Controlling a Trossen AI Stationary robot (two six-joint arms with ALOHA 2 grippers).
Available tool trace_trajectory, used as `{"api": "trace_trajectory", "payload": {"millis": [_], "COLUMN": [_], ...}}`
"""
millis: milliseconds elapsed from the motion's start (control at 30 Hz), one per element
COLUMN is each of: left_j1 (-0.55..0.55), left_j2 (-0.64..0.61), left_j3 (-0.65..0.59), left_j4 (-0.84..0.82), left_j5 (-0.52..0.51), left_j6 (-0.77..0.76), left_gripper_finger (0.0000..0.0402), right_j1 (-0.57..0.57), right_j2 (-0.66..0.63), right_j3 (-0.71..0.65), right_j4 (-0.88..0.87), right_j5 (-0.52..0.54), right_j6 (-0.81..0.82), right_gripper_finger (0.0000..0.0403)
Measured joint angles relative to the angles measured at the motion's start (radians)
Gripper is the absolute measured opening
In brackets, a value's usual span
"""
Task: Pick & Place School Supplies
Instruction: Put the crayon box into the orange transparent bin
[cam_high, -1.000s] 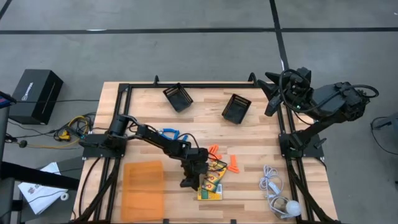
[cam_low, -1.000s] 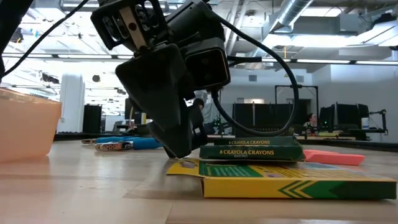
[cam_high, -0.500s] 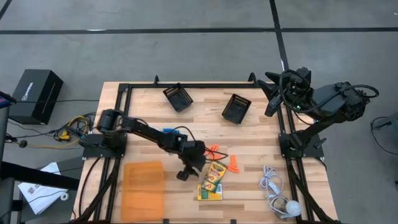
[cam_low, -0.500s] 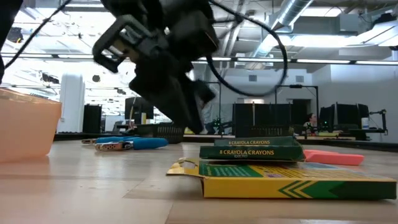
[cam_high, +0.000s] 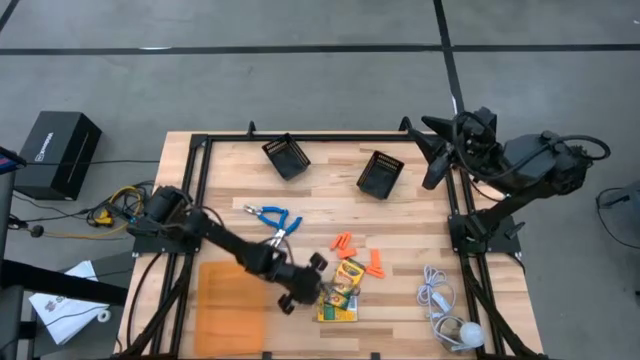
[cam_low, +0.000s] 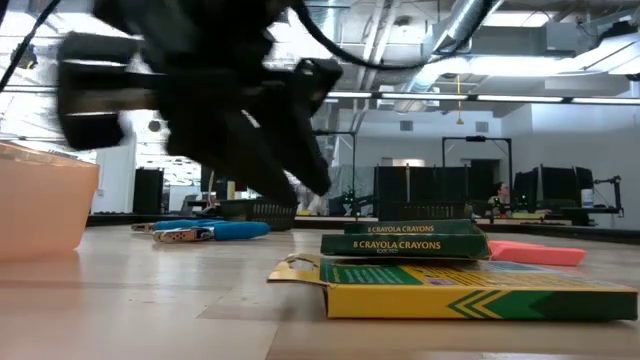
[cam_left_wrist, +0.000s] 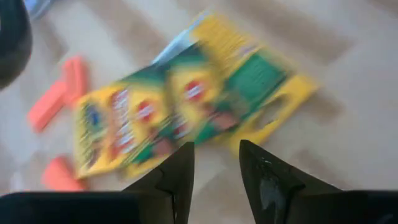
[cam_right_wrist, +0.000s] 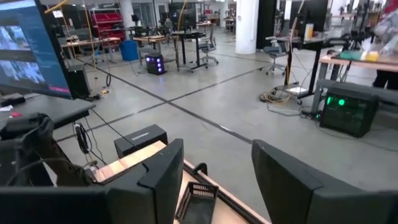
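Three yellow-and-green crayon boxes (cam_high: 340, 290) lie flat near the table's front middle, partly on one another (cam_low: 405, 240). Blue-handled pliers (cam_high: 272, 218) lie farther back on the left. Stubby orange pieces (cam_high: 345, 242) lie beside the boxes. My left gripper (cam_high: 308, 290) hangs open just left of the boxes and above the table. In its wrist view its fingers (cam_left_wrist: 216, 168) point slantwise down at the boxes (cam_left_wrist: 186, 112) with nothing between them. My right gripper (cam_right_wrist: 211, 180) is open, raised high at the table's far right (cam_high: 440, 150).
Two black mesh bins (cam_high: 287, 155) (cam_high: 380, 172) stand at the back. An orange translucent container (cam_high: 230, 305) sits at the front left, close to my left arm. A white cord with a round bulb (cam_high: 445, 310) lies at the front right.
My left gripper has risen from the table beside the crayon boxes, and its wrist has rolled. The arm has swung toward the table's near edge, uncovering the pliers. The crayon boxes have stayed in place.
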Motion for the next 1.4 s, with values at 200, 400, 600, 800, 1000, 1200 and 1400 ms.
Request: {"api": "trace_trajectory", "payload": {"millis": [200, 400, 600, 800, 1000, 1200, 1400], "left_j1": [-0.103, -0.128, -0.114, -0.117, -0.113, -0.093, -0.051], "left_j2": [-0.001, -0.001, 0.011, 0.086, 0.144, 0.147, 0.154], "left_j3": [-0.117, -0.212, -0.219, -0.182, -0.142, -0.138, -0.139], "left_j4": [0.100, 0.274, 0.367, 0.403, 0.418, 0.436, 0.464], "left_j5": [-0.086, -0.153, -0.149, -0.142, -0.130, -0.128, -0.105], "left_j6": [0.015, 0.041, 0.104, 0.148, 0.159, 0.183, 0.219], "left_gripper_finger": [0.0121, 0.0121, 0.0115, 0.0106, 0.0114, 0.0113, 0.0104], "right_j1": [0.000, 0.029, 0.047, 0.060, 0.085, 0.094, 0.093], "right_j2": [0.007, 0.020, 0.046, 0.060, 0.066, 0.066, 0.066], "right_j3": [0.000, 0.001, 0.000, 0.000, 0.000, 0.000, 0.000], "right_j4": [0.146, 0.309, 0.385, 0.389, 0.390, 0.390, 0.390], "right_j5": [0.000, 0.001, 0.002, 0.002, 0.009, 0.023, 0.024], "right_j6": [-0.098, -0.211, -0.250, -0.250, -0.265, -0.265, -0.267], "right_gripper_finger": [0.0182, 0.0182, 0.0182, 0.0182, 0.0182, 0.0182, 0.0182]}}
